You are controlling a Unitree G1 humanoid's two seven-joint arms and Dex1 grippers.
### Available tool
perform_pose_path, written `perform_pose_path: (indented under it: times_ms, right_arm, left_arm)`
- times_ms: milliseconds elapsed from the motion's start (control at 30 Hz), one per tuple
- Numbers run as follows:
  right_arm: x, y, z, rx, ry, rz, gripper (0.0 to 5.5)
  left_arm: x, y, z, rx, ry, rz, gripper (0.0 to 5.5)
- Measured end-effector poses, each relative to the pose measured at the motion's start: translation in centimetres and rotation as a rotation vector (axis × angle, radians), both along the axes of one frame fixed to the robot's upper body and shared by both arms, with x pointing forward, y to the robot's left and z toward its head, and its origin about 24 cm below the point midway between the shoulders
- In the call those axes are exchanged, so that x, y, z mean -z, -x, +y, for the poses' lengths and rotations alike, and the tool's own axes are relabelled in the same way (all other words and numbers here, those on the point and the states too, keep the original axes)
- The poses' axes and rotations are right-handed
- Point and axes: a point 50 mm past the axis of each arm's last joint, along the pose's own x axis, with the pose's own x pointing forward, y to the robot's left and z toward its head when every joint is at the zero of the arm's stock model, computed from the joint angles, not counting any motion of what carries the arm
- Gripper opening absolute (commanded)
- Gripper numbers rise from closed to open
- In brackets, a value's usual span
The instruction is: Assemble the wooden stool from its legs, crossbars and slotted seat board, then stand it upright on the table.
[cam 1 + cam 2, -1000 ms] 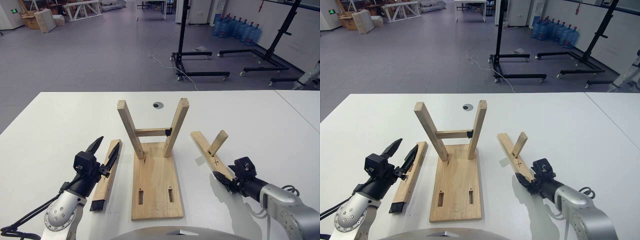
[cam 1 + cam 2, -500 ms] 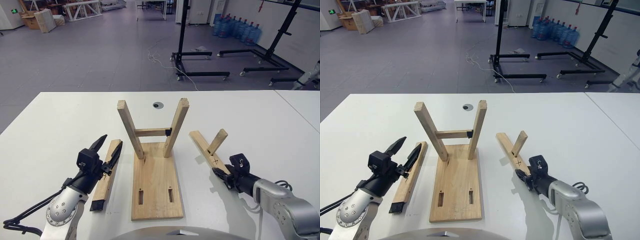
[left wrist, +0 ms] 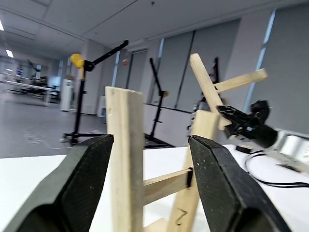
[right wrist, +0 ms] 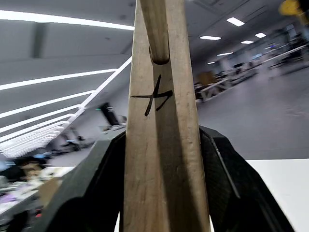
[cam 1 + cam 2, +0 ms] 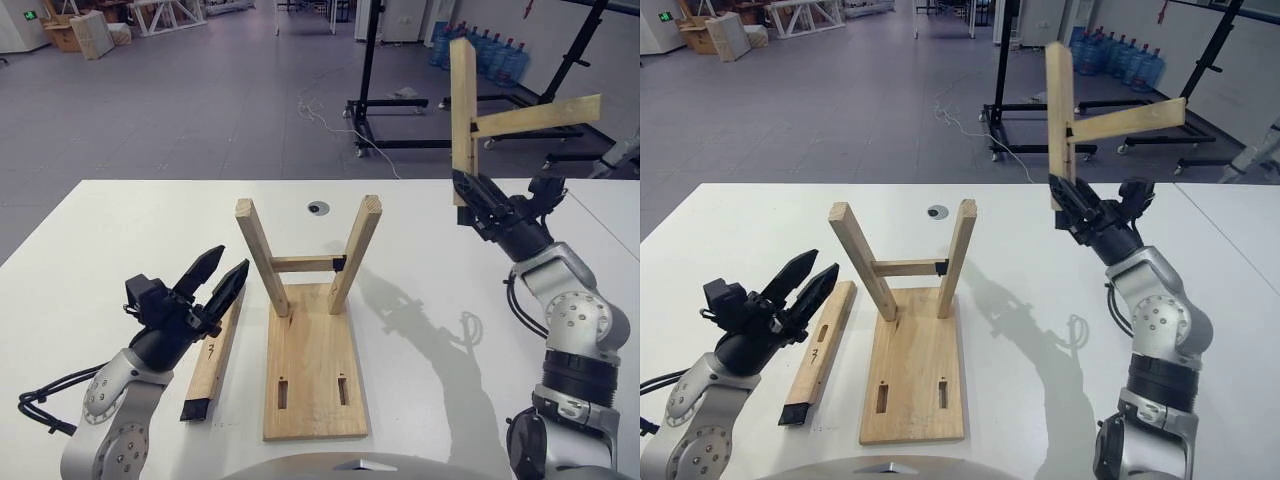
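My right claw [image 5: 468,198] pinches the lower end of the leg with crossbar [image 5: 462,90]. A second ago this piece lay on the desk [image 5: 100,230] right of the seat board [image 5: 310,370]; it is now held high over the desk's far right edge. My left claw [image 5: 227,266], spread, has lifted clear of the loose leg [image 5: 212,350] lying left of the board. One leg pair [image 5: 305,262] stands at the board's far end. Judgement: the second pair is yet to be joined.

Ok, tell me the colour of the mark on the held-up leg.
Black: a hand-drawn cross on the pale leg; clearest in the right wrist view.
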Motion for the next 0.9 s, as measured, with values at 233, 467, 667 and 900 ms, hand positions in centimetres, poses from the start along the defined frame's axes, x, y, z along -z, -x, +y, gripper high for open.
perform_pose_path:
  times_ms: [233, 467, 667, 900]
  right_arm:
    - [0.2, 6.3, 6.6, -0.737, 0.093, -0.027, 2.05]
    - [1.8, 6.4, 9.5, -0.773, 0.156, -0.05, 2.05]
    - [3.6, 6.0, 10.9, -0.852, 0.248, -0.031, 2.05]
    - [4.8, 6.2, 11.6, -0.935, 0.303, -0.043, 2.05]
  left_arm:
    - [-1.2, -0.3, -0.6, 0.448, 0.049, 0.103, 3.0]
    - [-2.4, -1.6, -2.1, 0.56, 0.056, 0.15, 3.96]
    - [-3.5, -1.0, -3.5, 0.603, 0.137, 0.149, 4.15]
    - [-4.5, -0.2, -4.0, 0.616, 0.242, 0.14, 3.98]
